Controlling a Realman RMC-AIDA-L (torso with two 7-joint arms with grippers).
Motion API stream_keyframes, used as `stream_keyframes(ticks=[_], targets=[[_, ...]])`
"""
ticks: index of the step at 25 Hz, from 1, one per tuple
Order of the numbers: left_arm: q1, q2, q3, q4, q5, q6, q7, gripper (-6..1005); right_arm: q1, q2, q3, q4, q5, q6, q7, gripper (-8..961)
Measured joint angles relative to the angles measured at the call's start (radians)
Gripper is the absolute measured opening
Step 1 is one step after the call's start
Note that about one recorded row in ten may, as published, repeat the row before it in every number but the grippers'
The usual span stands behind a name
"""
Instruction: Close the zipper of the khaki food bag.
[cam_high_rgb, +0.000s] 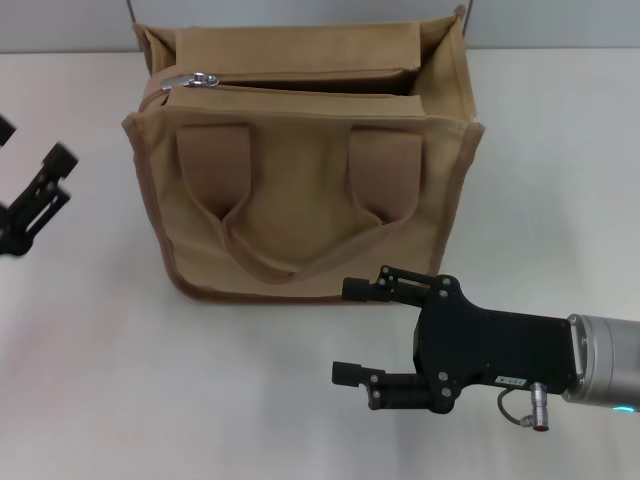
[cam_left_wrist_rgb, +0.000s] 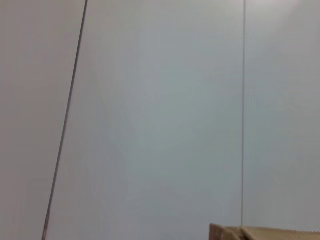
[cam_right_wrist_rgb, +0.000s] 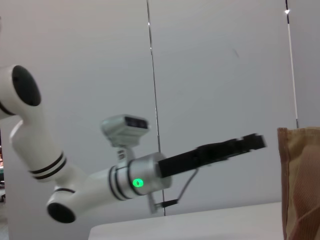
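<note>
Khaki food bag (cam_high_rgb: 300, 195): you have it standing upright on the white table (cam_high_rgb: 110, 380), towards the back and middle of your head view, its strap side facing you.

Zipper (cam_high_rgb: 300, 88): it runs along the bag's top. The silver pull tab (cam_high_rgb: 200, 79) sits at the end on your left side, and the track to its right looks parted, the mouth gaping towards the right end.

Progress: judge this as barely begun. Nothing grips the tab; the whole length of the track looks left to draw shut.

Right gripper (cam_high_rgb: 345, 331): it hangs in front of the bag, near its lower right corner, not touching. Its fingers are spread wide and hold nothing.

Left gripper (cam_high_rgb: 35, 195): it is moving, well off to the bag's left, clear of it. Its fingers look parted and empty.

Materials: the bag is a boxy woven canvas with darker brown edge trim and one wide, flat fabric handle looping down its face. The walls look soft, so expect them to give when you pull. The tab is small, shiny metal.
</note>
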Motion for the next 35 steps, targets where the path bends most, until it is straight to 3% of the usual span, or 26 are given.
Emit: stream_keyframes(ticks=[5,8,10,17,21,24,28,35], targets=[[-0.080,0.000,0.023,-0.004,0.025,-0.084,-0.009,753,0.000,0.000,-0.005,-0.005,0.000,-0.001,0.000,774],[-0.118,0.001,0.116,0.023,0.058,-0.121,0.008,749,-0.003,0.001,-0.001,-0.004,0.000,-0.005,0.000,773],[-0.121,0.001,0.128,0.030,0.057,-0.128,0.017,746,-0.005,0.001,-0.001,-0.004,0.000,-0.007,0.000,773],[-0.152,0.000,0.118,0.026,0.040,-0.171,0.046,736,-0.010,0.004,0.000,0.000,0.000,-0.004,-0.001,771],[-0.184,-0.005,0.110,-0.017,0.038,-0.252,0.166,730,-0.012,0.005,0.002,0.002,0.000,0.004,-0.005,769],[-0.189,-0.002,0.108,-0.034,0.037,-0.240,0.179,726,-0.012,0.005,0.002,0.002,0.001,0.010,-0.004,769],[-0.165,0.001,0.105,-0.028,-0.005,-0.121,0.164,720,-0.013,0.006,0.003,0.002,0.002,0.022,-0.004,768],[-0.146,0.003,0.105,-0.012,-0.041,-0.106,0.146,710,-0.014,0.006,0.012,0.011,0.002,0.033,-0.007,766]])
